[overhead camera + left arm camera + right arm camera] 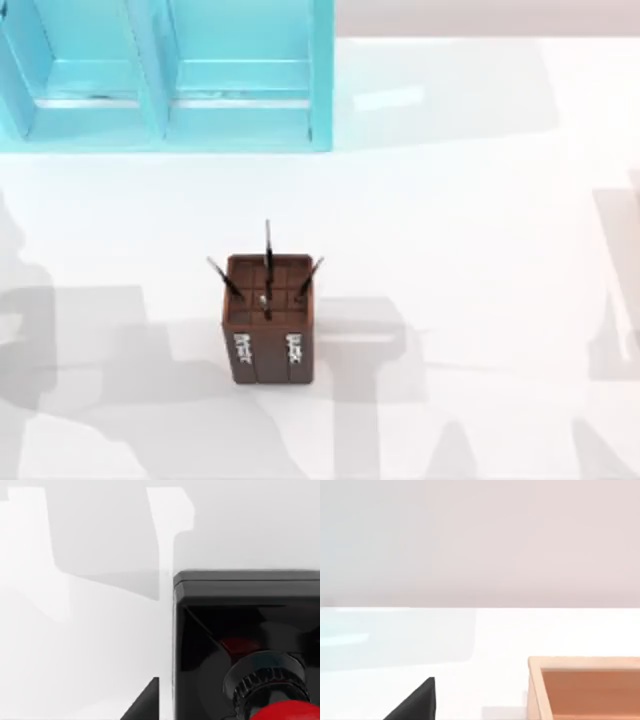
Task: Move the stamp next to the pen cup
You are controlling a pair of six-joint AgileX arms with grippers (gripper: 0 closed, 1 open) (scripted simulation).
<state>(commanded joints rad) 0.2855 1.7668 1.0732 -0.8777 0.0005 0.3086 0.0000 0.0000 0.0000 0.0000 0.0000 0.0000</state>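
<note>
The pen cup (268,320) stands upright on the white tabletop (480,230), a little left of centre and toward the near edge, its grid top open to the camera and thin dark pens (268,250) poking up and fanning outward. White lettering runs down its near side. Up at the far left corner sits the turquoise shelf unit (165,75), well apart from the cup, with bare tabletop between them.

Over to the left wrist view: the stamp (250,645) sits right up close under the camera, black squarish base on the white surface, ribbed black stem rising to the glossy red knob (282,711) at the picture's edge. A dark wedge (145,702) juts in just beside the base; whether the left fingers are spread or pressed together, I cannot tell.

The right wrist view looks across the tabletop to a pale wall, with a light wooden box (585,687) near the camera and a black wedge (415,702) beside it. The right fingers' state cannot be told either.
</note>
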